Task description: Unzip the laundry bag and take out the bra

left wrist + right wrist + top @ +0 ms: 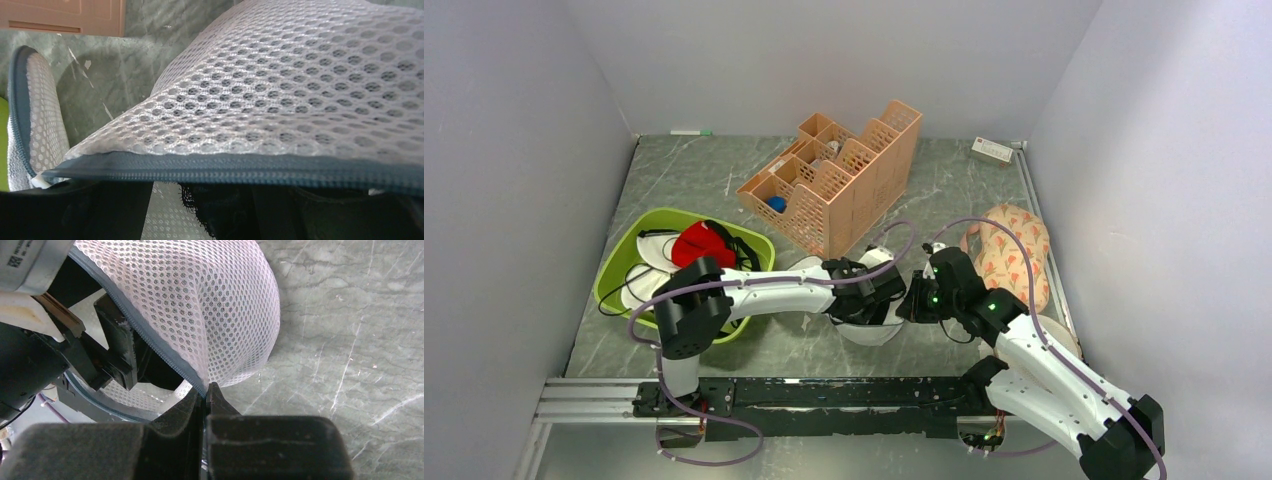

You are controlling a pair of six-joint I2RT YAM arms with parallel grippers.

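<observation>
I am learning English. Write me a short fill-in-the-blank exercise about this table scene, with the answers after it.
1. The bin that holds the red bra is ____ in colour.
2. The laundry bag is made of white ____.
3. The right gripper is ____ (open or shut) on the bag's edge.
4. Seen from above, the flowered cloth lies on the ____ side of the table.

Missing words: green; mesh; shut; right.
</observation>
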